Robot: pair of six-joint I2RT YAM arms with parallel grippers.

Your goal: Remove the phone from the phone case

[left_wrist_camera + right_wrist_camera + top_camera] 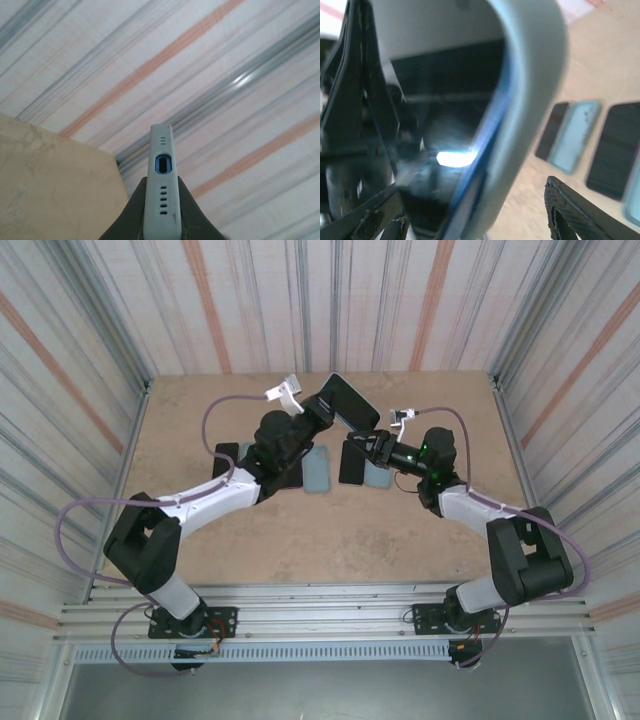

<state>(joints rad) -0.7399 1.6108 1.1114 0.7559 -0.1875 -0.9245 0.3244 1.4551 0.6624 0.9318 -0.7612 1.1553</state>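
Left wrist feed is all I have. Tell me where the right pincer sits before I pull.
Observer: The right pincer is at the lower edge of the cased phone, which is held raised above the table.
Operator: Report how its jaws stand.
Observer: Open. In the right wrist view its fingers stand either side of the case rim, and I cannot see them pressing it.
Operator: Say what lies beneath.
Observer: Spare items lie flat on the table below, among them a blue case and, beside it, a dark phone.
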